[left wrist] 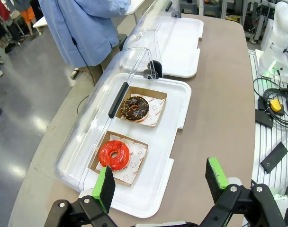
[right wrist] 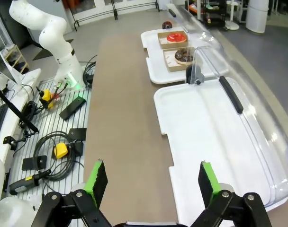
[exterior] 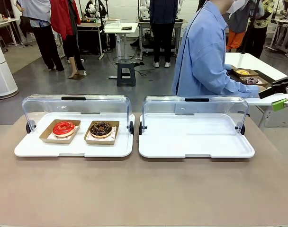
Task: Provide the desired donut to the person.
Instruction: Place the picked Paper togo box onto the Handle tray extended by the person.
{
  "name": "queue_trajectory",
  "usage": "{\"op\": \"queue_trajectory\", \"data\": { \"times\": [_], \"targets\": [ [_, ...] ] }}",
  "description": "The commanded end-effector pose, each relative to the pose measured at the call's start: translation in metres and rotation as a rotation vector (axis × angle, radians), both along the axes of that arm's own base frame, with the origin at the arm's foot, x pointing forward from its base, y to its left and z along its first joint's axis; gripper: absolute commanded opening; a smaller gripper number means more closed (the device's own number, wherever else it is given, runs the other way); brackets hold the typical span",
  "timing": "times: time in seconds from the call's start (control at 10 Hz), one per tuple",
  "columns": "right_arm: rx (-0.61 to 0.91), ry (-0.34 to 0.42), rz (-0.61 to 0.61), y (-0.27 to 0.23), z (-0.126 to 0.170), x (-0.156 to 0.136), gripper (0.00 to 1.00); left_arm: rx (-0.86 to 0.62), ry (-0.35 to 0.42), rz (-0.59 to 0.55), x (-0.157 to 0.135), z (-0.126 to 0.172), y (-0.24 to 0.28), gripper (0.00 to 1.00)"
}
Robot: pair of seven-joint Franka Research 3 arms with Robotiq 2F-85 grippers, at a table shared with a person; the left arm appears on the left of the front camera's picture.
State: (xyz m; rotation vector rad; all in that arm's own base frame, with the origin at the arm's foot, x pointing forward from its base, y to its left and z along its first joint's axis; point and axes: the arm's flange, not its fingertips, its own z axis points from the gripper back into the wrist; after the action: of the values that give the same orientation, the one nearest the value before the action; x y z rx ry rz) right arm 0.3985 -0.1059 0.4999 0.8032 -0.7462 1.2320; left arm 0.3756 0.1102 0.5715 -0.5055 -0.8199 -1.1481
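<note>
A red-glazed donut (exterior: 63, 128) and a chocolate sprinkled donut (exterior: 101, 128) lie in cardboard boxes on the left white tray (exterior: 49, 150), under its raised clear lid. The person (exterior: 205, 52) in a light blue shirt stands at the far side, turned toward a side table. My left gripper (left wrist: 160, 182) hovers open off to the left of the left tray. My right gripper (right wrist: 151, 182) hangs open above the table beside the bare right tray (right wrist: 205, 127). It also shows at the right edge (exterior: 276, 97).
The right tray (exterior: 196, 137) has its clear lid (exterior: 196, 105) raised. The side table (exterior: 253, 64) at far right carries boxes with a yellow donut (exterior: 242, 72) and a dark donut (exterior: 250, 80). Cables and small devices (right wrist: 58, 150) lie beside the table.
</note>
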Motion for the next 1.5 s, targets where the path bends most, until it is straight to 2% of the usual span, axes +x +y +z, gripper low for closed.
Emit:
{"op": "queue_trajectory", "data": {
  "times": [0.0, 1.4],
  "targets": [
    [0.005, 0.01, -0.001, 0.0, -0.0021, -0.0007, 1.0, -0.017, -0.002, -0.003, -0.0002, 0.0005, -0.001, 1.0],
    [0.005, 0.01, -0.001, 0.0, -0.0021, -0.0007, 1.0, -0.017, -0.002, -0.003, -0.0002, 0.0005, -0.001, 1.0]
  ]
}}
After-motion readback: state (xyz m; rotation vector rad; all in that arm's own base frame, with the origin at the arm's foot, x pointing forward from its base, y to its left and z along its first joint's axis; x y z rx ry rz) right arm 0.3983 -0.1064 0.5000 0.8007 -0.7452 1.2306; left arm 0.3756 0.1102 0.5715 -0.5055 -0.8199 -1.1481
